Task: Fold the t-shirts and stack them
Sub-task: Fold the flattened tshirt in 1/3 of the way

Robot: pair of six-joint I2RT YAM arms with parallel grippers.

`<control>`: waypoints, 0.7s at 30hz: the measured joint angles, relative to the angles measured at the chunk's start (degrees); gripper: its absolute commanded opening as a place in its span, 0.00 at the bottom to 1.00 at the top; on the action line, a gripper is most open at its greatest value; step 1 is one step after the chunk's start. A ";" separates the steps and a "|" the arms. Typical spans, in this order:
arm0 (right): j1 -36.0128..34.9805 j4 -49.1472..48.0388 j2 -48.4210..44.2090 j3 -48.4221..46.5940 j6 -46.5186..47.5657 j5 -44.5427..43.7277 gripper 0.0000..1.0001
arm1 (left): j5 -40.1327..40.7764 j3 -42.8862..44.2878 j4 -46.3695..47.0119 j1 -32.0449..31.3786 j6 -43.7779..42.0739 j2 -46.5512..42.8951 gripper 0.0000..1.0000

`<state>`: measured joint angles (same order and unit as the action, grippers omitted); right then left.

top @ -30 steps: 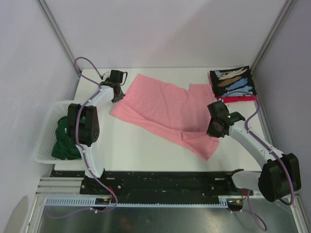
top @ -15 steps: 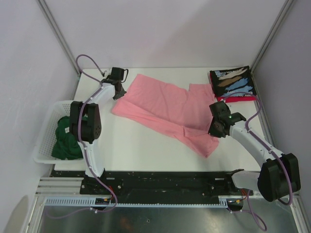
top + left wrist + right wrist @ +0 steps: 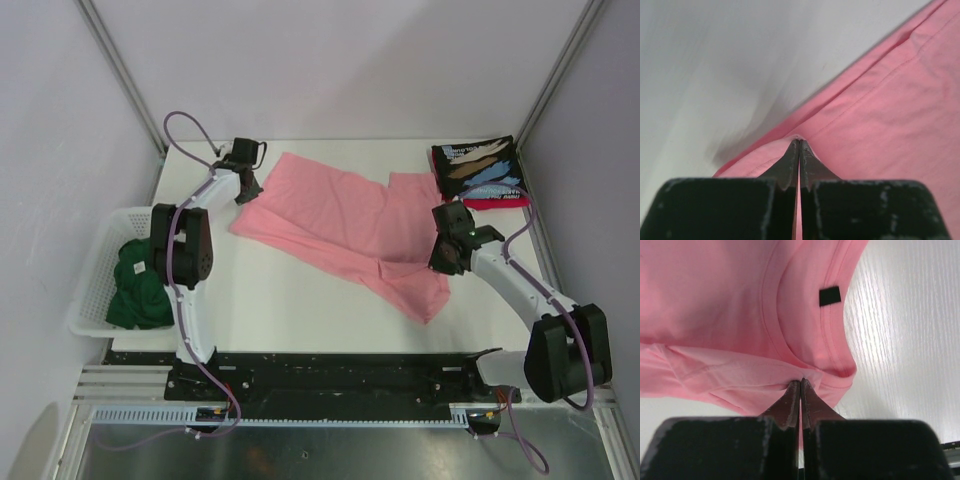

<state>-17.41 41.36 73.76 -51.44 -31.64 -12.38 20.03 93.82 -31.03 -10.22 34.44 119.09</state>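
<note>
We find the pink t-shirt (image 3: pixel 340 215) spread across the middle of the desk (image 3: pixel 290 300), not yet folded. Both grippers are clenched on it. The left gripper (image 3: pixel 245 192) pinches a raised ridge of cloth at the shirt's far-left edge. The right gripper (image 3: pixel 443 266) pinches a gathered fold at the right side, just near of the collar (image 3: pixel 771 295) and its black label (image 3: pixel 830 296). In our judgement the two grips sit at opposite ends so that the cloth can be drawn taut and laid square before folding.

The black printed t-shirt (image 3: pixel 482 168) lies folded at the far right corner, resting on the red t-shirt (image 3: pixel 497 204). We take this as the stack already begun. The dark green t-shirt (image 3: pixel 135 290) sits bunched in the white basket (image 3: pixel 92 275) off the left edge, awaiting its turn.

Against the view of a second ago, the left gripper has shifted slightly toward the far side. The right gripper has eased slightly toward the far side. The cloth beside the right gripper, then lifted into a shadowed hump, now lies flatter, and the near edge of the shirt reads straighter. Basket and stack are unchanged.
</note>
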 measured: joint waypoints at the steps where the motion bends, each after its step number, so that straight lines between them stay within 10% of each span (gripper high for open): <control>1: 0.17 -0.07 0.66 -0.76 0.37 -0.11 0.00 | -0.15 0.07 0.02 0.00 0.00 0.11 0.00; 21: 1.25 -1.55 9.46 -7.32 4.33 -2.47 0.06 | -0.48 1.44 -0.07 0.00 -0.07 0.96 0.12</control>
<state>-16.16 39.81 83.22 -58.76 -27.31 -14.85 19.55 95.26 -31.09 -10.22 34.37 120.05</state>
